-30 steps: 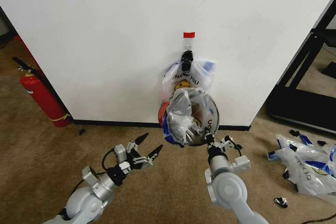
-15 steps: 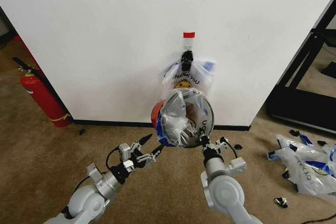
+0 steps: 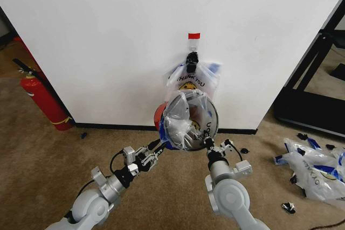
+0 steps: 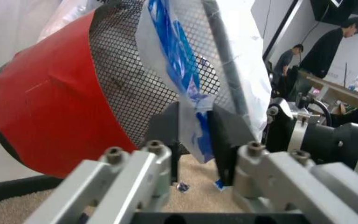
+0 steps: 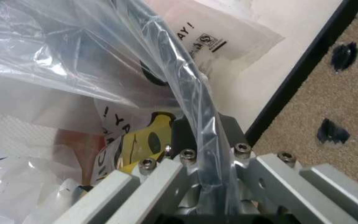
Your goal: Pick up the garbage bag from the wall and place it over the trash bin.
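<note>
The trash bin point(image 3: 200, 112), black mesh with a red base point(image 4: 61, 102), is held off the floor and tipped so its mouth faces me, just in front of the wall point(image 3: 108, 36). A garbage bag point(image 3: 180, 125) lines its mouth. My right gripper point(image 3: 207, 143) is shut on the bin's lower rim point(image 5: 197, 107) through the plastic. My left gripper point(image 3: 156, 146) is at the lower left rim, its pads point(image 4: 166, 130) closing on a blue-printed flap of the bag point(image 4: 195, 126). More bags point(image 3: 191, 82) hang from the black clip point(image 3: 192, 58) under the red tape point(image 3: 194, 36).
A red fire extinguisher point(image 3: 43, 98) stands on the carpet at the left by the wall. Loose bags point(image 3: 315, 168) and small black scraps lie on the floor at the right. A black frame point(image 3: 312, 100) stands at the right edge.
My left gripper moved up and right from open on the carpet side to the bin's lower left rim and is closing on the bag's flap. The bin shifted slightly left.
</note>
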`<state>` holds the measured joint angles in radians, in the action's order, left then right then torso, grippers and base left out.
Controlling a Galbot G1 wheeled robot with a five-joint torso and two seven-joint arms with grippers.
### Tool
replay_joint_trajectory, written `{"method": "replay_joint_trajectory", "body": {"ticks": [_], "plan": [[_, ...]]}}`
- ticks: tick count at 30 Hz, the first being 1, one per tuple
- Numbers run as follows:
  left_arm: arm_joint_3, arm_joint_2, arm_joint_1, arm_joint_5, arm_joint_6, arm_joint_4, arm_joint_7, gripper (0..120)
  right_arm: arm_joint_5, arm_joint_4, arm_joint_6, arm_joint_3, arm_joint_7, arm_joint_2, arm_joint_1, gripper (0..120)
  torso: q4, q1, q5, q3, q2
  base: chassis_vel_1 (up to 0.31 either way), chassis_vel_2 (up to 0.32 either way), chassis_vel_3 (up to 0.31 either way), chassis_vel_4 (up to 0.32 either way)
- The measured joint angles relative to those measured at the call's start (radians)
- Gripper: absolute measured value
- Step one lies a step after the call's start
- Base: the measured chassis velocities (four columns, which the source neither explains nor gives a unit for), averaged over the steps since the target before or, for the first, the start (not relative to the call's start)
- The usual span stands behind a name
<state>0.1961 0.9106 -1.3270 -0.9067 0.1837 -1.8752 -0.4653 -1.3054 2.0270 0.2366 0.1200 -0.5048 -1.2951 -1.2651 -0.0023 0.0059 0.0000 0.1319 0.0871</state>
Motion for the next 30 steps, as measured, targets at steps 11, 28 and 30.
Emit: {"method": "replay_joint_trajectory", "body": {"ticks": [11,28,30], "plan": [[-0.001,0.012,0.002,0.055,0.021,0.031,0.041,0,-0.003,0.02,-0.005,-0.005,0.0,-0.006,0.001,0,0.0,0.0,0.0,0.0,0.0,0.0,0.0,0.0,0.0],[0.004,0.02,0.023,0.226,0.031,0.074,0.327,0,-0.003,0.078,-0.023,-0.033,-0.002,-0.008,-0.052,0,0.0,0.0,0.0,0.0,0.0,0.0,0.0,0.0,0.0],[0.007,0.02,0.024,0.229,0.027,0.074,0.342,0,-0.002,0.08,-0.024,-0.033,-0.002,-0.007,-0.054,0,0.0,0.0,0.0,0.0,0.0,0.0,0.0,0.0,0.0]]}}
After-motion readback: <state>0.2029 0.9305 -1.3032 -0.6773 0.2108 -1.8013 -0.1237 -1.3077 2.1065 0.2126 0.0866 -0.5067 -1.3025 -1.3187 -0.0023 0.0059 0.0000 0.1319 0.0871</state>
